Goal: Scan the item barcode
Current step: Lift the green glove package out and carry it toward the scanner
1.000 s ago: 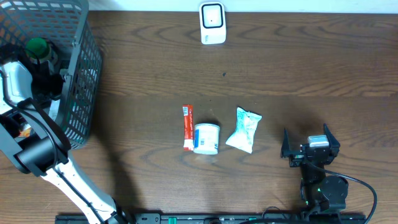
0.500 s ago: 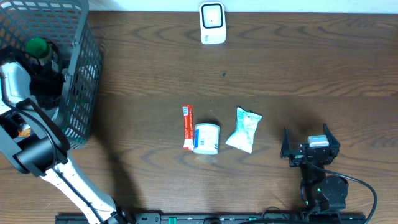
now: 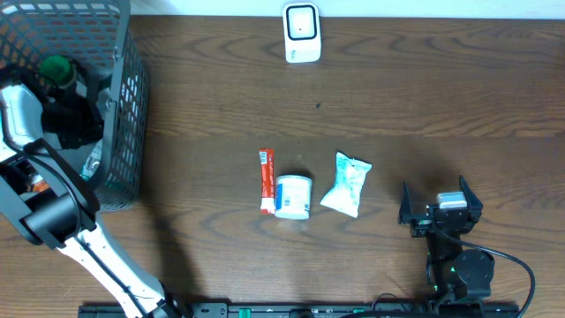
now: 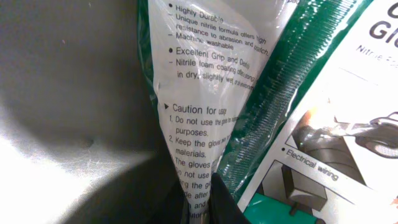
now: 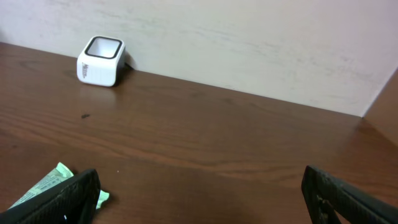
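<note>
Progress: early, pick-up stage only.
- Right claw (image 3: 439, 210), near edge at 5 o'clock: jaws wide apart, nothing between them, held still above the surface (image 3: 441, 106). No part in the task yet.
- Left claw (image 4: 202, 200), at 10 o'clock, reaches inside the basket (image 3: 125, 132). In the left wrist view its jaws are pinched shut on the lower edge of a glove packet (image 4: 217, 93). I judge this to be the item for scanning. It sits inside the basket, not lifted clear.
- Scanner (image 3: 301, 33), far edge at 12 o'clock, well apart from the basket. Nothing is presented to it.
- Left to do, by my estimate: lift the packet out, carry it across, turn the barcode to the scanner window. No barcode shows in the wrist view, so its side is unknown.

Materials and shapes:
- Centre of the surface: a thin flat red sachet (image 3: 267, 181) touching or just beside a squat white tub (image 3: 293, 196) lying on its side, and a crinkled pale green pouch (image 3: 347, 184) at their 3 o'clock.
- Surface: dark wood grain, matte.
- Glove packet: glossy clear film with black print and green panels. It is creased and limp, and is likely to sag and swing from an edge grip.
- Basket: grey perforated plastic, tall walls. A green-capped bottle (image 3: 55, 69) stands inside.
- Scanner: small white rounded block with a dark window.
</note>
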{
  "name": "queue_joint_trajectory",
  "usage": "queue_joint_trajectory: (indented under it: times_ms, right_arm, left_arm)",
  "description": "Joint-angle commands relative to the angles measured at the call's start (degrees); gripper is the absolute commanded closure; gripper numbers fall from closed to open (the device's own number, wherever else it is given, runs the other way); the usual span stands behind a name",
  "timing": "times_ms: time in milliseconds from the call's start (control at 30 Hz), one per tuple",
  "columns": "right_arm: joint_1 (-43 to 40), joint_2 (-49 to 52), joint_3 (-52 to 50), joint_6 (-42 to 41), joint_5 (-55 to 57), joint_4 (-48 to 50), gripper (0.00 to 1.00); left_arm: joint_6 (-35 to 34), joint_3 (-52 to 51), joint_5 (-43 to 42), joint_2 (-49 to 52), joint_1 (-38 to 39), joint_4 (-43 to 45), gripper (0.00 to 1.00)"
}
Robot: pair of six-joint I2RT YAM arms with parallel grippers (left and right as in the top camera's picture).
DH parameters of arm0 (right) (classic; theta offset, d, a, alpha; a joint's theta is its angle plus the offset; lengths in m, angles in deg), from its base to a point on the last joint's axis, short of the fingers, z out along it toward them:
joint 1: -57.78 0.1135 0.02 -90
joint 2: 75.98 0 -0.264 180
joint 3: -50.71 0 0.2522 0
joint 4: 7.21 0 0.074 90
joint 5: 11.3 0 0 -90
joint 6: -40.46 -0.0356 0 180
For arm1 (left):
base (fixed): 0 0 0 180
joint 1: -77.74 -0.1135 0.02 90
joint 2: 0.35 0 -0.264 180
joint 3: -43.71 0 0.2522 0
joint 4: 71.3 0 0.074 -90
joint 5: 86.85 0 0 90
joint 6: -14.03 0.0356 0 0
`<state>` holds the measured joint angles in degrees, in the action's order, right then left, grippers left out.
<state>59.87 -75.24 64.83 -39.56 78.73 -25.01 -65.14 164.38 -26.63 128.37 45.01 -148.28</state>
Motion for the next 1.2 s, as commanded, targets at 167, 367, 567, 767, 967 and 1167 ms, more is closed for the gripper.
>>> queue_joint_trajectory:
  times_ms: [167, 367, 567, 767, 967, 1167]
  right_arm:
    - [-0.3, -0.1, 0.0, 0.6, 0.5, -0.2, 0.01]
    - [-0.3, -0.1, 0.0, 0.6, 0.5, -0.2, 0.01]
    - [-0.3, -0.1, 0.0, 0.6, 0.5, -0.2, 0.01]
    - [-0.3, -0.1, 0.0, 0.6, 0.5, -0.2, 0.01]
    - [-0.3, -0.1, 0.0, 0.6, 0.5, -0.2, 0.01]
    - [-0.3, -0.1, -0.1, 0.6, 0.5, -0.2, 0.01]
  left_arm:
    - [-8.7, 10.7, -2.2, -1.8, -3.1, -0.8, 0.93]
    - [-9.7, 12.6, -2.1, -9.9, -5.5, 0.7, 0.93]
    - [-14.8, 12.6, -1.5, -20.4, -6.3, 4.9, 0.93]
    - [-17.2, 12.6, 0.9, -29.1, -6.1, 7.5, 0.93]
    - [-18.7, 12.6, 0.8, -37.7, -3.7, 3.6, 0.93]
    - [-18.6, 12.5, 0.9, -41.8, 5.8, -10.9, 0.93]
